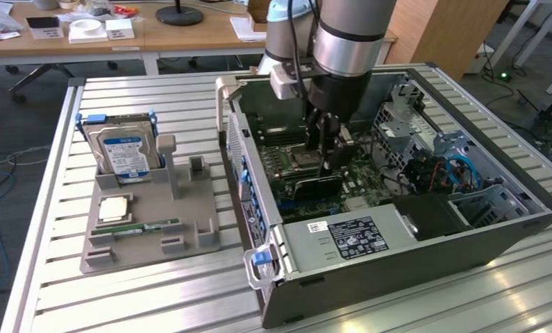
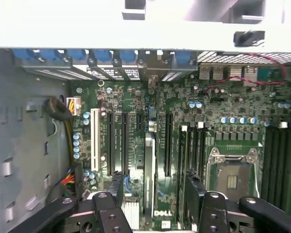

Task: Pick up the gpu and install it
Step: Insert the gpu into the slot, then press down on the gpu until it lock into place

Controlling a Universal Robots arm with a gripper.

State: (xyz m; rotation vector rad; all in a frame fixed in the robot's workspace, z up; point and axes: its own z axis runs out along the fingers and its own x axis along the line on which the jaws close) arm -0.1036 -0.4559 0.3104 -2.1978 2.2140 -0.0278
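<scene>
Gpu, thin black circuit card (image 2: 148, 165), stands edge-on in the green motherboard (image 2: 223, 104) between your wide-open claw (image 2: 154, 196), so seating looks near done; any move must clear it squarely.

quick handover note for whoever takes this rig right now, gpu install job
Claw: open, down inside the computer case, one finger on each side of the gpu, holding nothing.
Gpu: standing on edge in a motherboard slot, off the parts tray.
Done: pick-up and placing in the slot.
Left: full seating can't be confirmed from these views.
</scene>
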